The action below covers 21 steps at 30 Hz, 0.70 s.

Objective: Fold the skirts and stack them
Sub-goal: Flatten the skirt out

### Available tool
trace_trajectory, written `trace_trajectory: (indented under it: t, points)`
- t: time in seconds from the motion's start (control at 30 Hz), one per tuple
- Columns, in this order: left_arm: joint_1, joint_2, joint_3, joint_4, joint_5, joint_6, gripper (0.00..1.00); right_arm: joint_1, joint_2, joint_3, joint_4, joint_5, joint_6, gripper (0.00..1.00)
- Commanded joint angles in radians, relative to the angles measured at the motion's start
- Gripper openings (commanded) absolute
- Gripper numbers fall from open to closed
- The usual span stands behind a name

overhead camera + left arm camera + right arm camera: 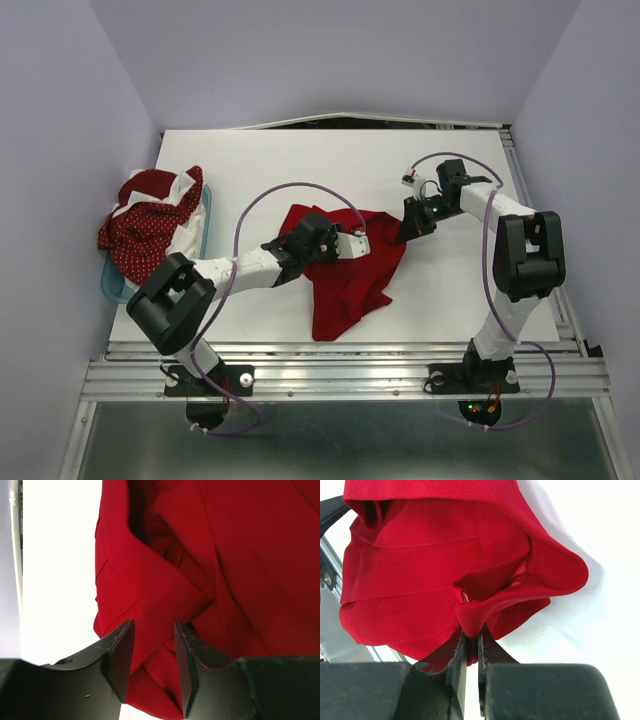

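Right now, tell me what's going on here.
Both arms are on the red skirt, crumpled mid-table. The right gripper is shut on a pinch of its edge; the left gripper is open, jaws astride a fold. The dotted skirt and a white skirt lie heaped in the teal tub at the left, unfolded.

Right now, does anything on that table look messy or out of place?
Yes. The red skirt lies rumpled in the middle, not flat, with one fold pinched up by the right tool. At the left edge, the dotted and white skirts sit in a loose heap spilling over the teal tub.
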Motion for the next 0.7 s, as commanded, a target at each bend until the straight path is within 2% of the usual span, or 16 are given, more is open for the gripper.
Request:
trace_trajectory:
  t: [0.0,0.47,0.53,0.57,0.63,0.67]
  points:
    - [-0.002,0.012,-0.010,0.023,0.020,0.005,0.50,-0.001,0.005,0.030,-0.019,-0.021,-0.015,0.01]
    - [-0.010,0.109,0.010,0.059,-0.011,0.047,0.55,-0.001,0.012,0.029,-0.020,-0.016,-0.023,0.01]
    - [-0.004,0.106,0.017,0.064,-0.015,0.036,0.49,-0.001,0.010,0.029,-0.019,-0.013,-0.026,0.01]
    - [-0.002,0.094,0.023,0.059,-0.012,0.021,0.40,-0.001,0.009,0.029,-0.019,-0.010,-0.027,0.01]
    - [0.013,0.062,0.043,0.043,-0.009,0.004,0.29,-0.001,0.002,0.035,-0.020,-0.001,-0.027,0.01]
    - [0.013,0.061,0.055,0.029,-0.009,-0.005,0.29,-0.001,-0.001,0.038,-0.022,0.005,-0.029,0.01]
